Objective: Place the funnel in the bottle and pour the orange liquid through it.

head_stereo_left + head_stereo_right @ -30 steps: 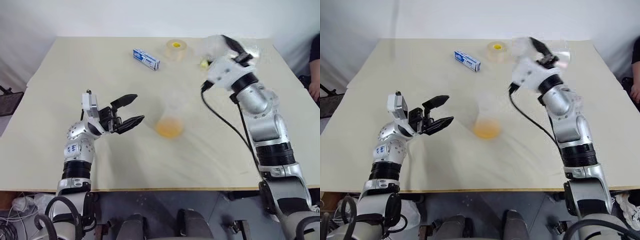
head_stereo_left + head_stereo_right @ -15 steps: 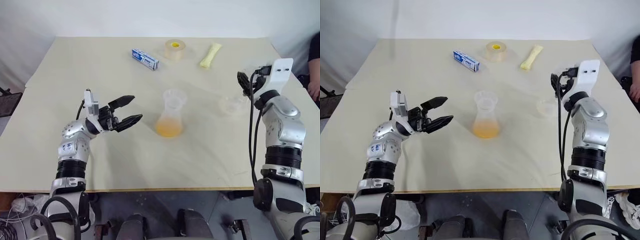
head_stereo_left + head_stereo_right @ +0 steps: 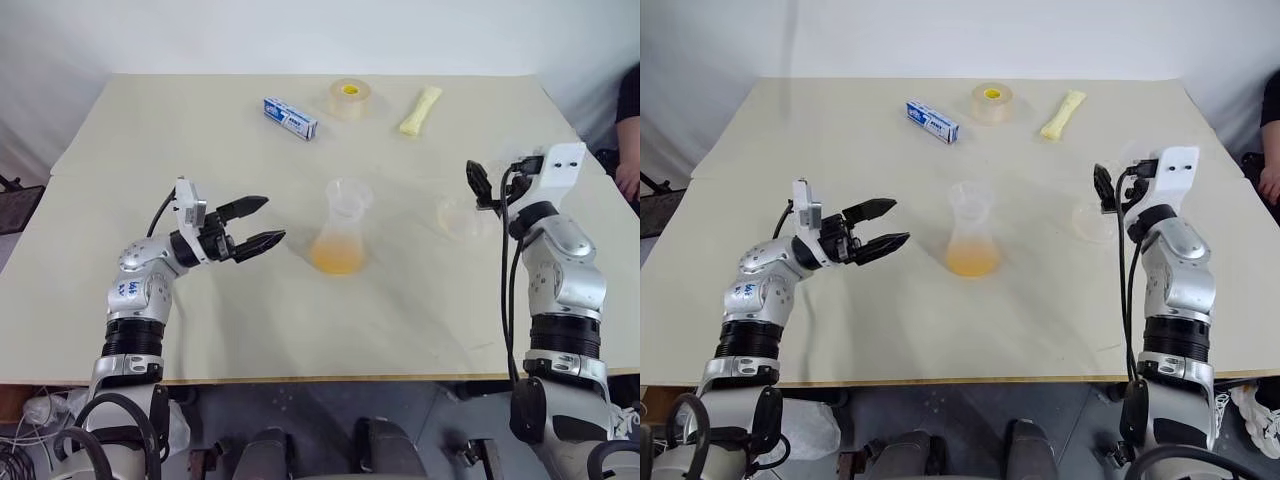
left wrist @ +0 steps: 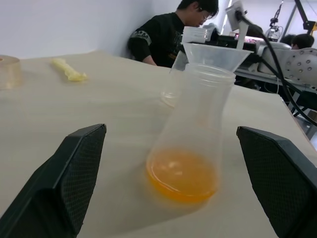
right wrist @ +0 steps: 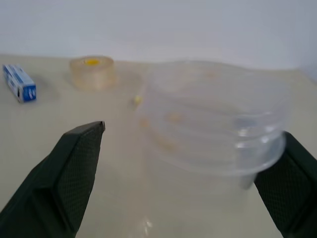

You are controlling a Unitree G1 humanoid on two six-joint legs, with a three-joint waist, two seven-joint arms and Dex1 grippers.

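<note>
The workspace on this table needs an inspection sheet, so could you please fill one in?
Surface: pale table, dry.
Job's things: funnel seated in the bottle; orange liquid inside; clear cup set down.
Clutter: blue box, tape roll, yellow stick.
Grippers: left gripper open beside the bottle; right gripper open around the cup.
Cables: black cable along the right arm.
Surroundings: seated person.

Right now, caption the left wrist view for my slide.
Open left gripper faces the bottle, funnel seated in its mouth, orange liquid pooled inside.
</note>
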